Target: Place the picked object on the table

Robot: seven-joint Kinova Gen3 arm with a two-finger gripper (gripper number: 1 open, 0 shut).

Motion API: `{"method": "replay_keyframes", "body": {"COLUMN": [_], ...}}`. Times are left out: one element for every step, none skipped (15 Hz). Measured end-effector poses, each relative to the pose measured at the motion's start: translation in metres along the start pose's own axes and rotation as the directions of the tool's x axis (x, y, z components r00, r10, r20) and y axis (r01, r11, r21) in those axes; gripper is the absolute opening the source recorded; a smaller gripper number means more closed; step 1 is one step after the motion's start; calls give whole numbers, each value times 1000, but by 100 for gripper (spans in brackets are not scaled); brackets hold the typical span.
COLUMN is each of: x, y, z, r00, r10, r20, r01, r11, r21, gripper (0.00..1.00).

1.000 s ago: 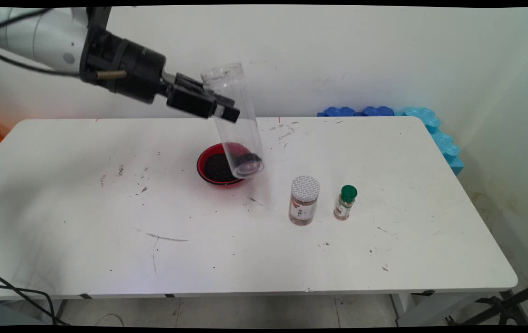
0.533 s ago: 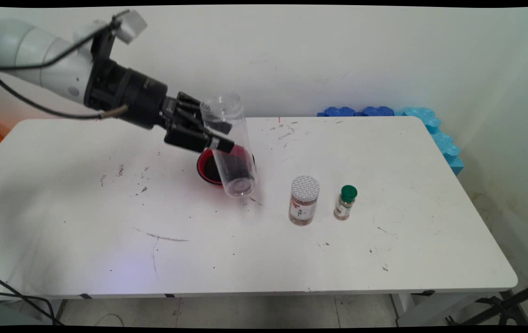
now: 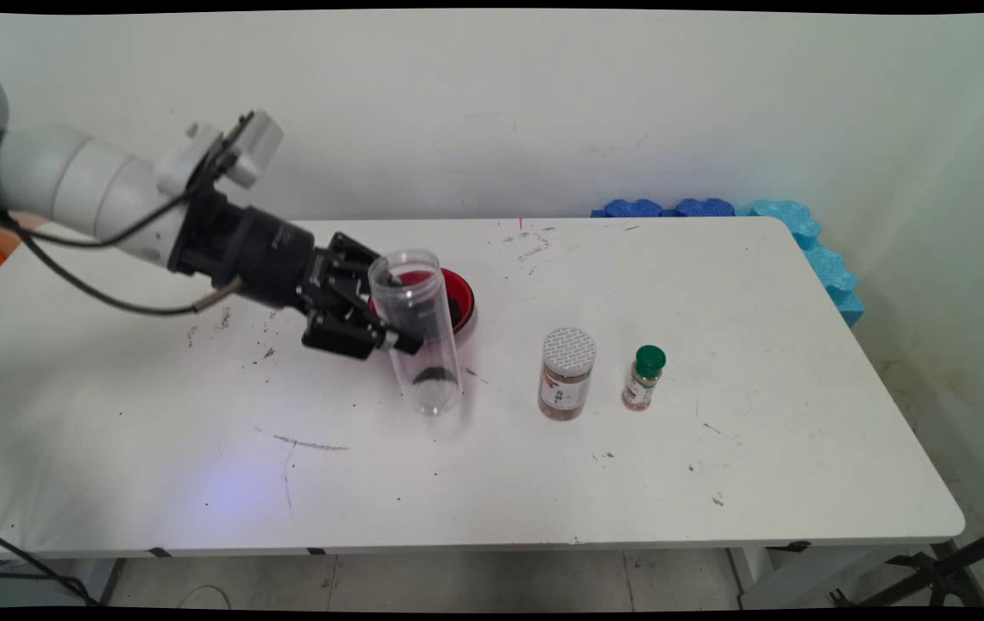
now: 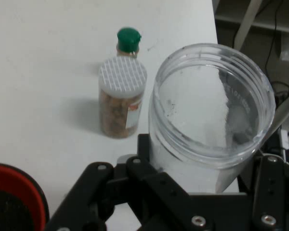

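Gripping a clear tube (image 3: pixel 416 332) near upright, the claw (image 3: pixel 371 321) was closed on its side, base low by the worktop (image 3: pixel 716 466), beside a red bowl (image 3: pixel 462 300). Setting-down seemed underway; lowering, then releasing, would be needed.

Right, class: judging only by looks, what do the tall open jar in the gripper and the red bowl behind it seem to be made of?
Tall jar: seemingly clear plastic, glossy; the table shows through its wall, and its rim is moulded with threads. Glass cannot be ruled out.
Red bowl: probably plastic or lacquer, with a smooth, shiny red rim and dark contents.
Gripper: matte black, closed on the jar.
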Motion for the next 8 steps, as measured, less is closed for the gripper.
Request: {"method": "replay_keyframes", "body": {"x": [-6,-13,-18,-23,-29,-33,-39,-43], "y": [1,2,2,3,3,4,4,5], "z": [4,8,12,16,20,23,27,30], "r00": [1000,1000,1000,1000,999,999,999,999], "r10": [8,15,20,25,30,34,40,46], "r20": [4,7,10,13,15,17,20,22], "r01": [-8,-15,-20,-25,-30,-34,-40,-46], "r11": [1000,1000,1000,1000,1000,999,999,999], "r21": [1,2,3,4,4,5,6,7], "gripper": [0,0,0,0,0,0,0,0]}}
